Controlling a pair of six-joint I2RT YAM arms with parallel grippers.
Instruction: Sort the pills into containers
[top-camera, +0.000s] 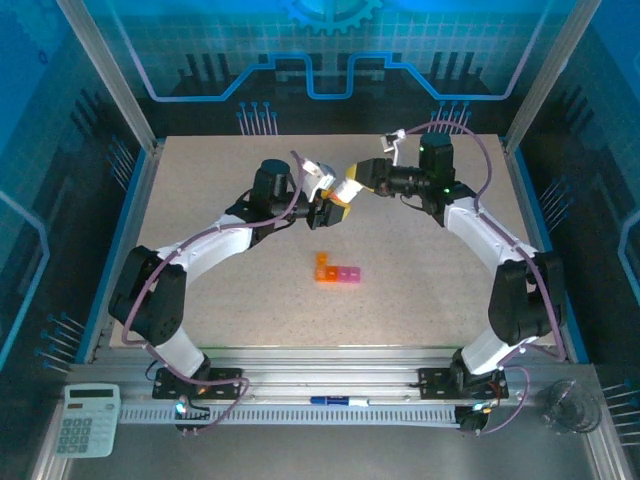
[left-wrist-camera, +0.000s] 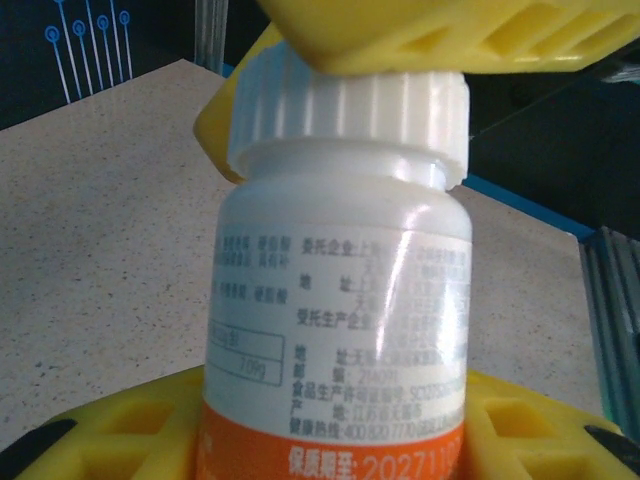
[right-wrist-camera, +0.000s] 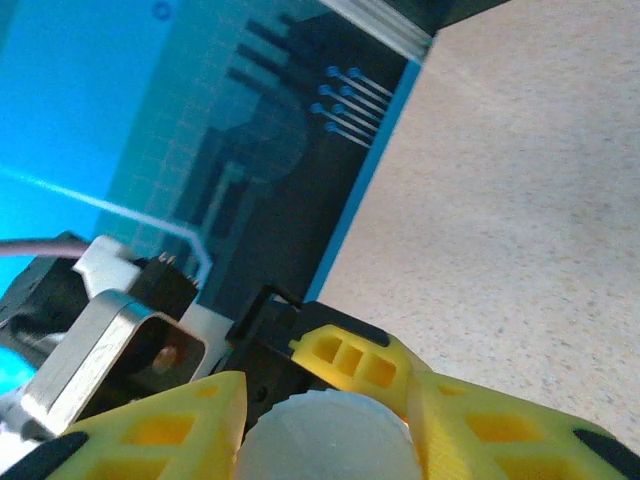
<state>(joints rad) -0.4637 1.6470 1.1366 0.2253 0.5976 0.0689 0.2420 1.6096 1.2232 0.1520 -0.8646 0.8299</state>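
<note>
A white pill bottle (left-wrist-camera: 340, 300) is pinched at its lower body by the left gripper (left-wrist-camera: 330, 445), low in the left wrist frame. Its ribbed cap (left-wrist-camera: 350, 110) is clamped by the right gripper (right-wrist-camera: 325, 430). The containers (top-camera: 337, 270), one orange and the rest pink, are seen on the table (top-camera: 220, 270), just below centre of the top frame, apart from both grippers.
</note>
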